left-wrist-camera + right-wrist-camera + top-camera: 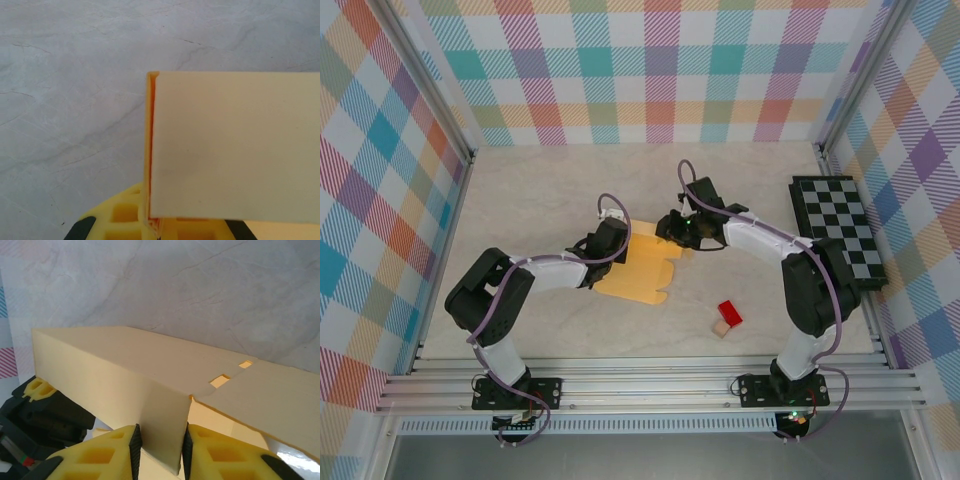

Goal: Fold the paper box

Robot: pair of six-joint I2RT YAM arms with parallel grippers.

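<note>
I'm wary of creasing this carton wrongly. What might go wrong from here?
1. The flap stands skewed between the right tool's fingers; closing may crumple it rather than fold it.
2. The left tool pinches the paper box at one edge; a pull could tear it or slip it free.

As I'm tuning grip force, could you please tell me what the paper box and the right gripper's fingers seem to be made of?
The paper box looks like thin matte cardboard: crisp folds, die-cut notches, no shine. On the right gripper, the fingers look like yellow moulded plastic with recessed pockets; their dark inner pads may be rubber.
</note>
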